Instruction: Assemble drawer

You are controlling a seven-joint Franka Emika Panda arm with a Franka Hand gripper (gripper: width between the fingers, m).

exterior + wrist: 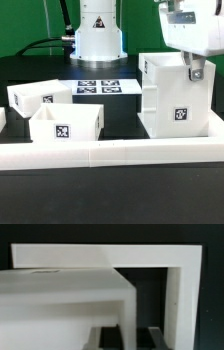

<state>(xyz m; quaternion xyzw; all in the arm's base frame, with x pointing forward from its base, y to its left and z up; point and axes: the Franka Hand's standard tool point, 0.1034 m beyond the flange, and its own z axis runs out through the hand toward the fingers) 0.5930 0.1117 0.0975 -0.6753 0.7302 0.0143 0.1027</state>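
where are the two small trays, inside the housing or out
Out: the farther tray and nearer tray stand apart from the housing, on the exterior view's left.

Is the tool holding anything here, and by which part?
Yes: the tool is clamped on a wall edge of the housing.

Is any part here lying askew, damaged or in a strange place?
Nothing looks damaged or spilled. Only the rear tray sits turned at an angle to the front tray and the low white wall.
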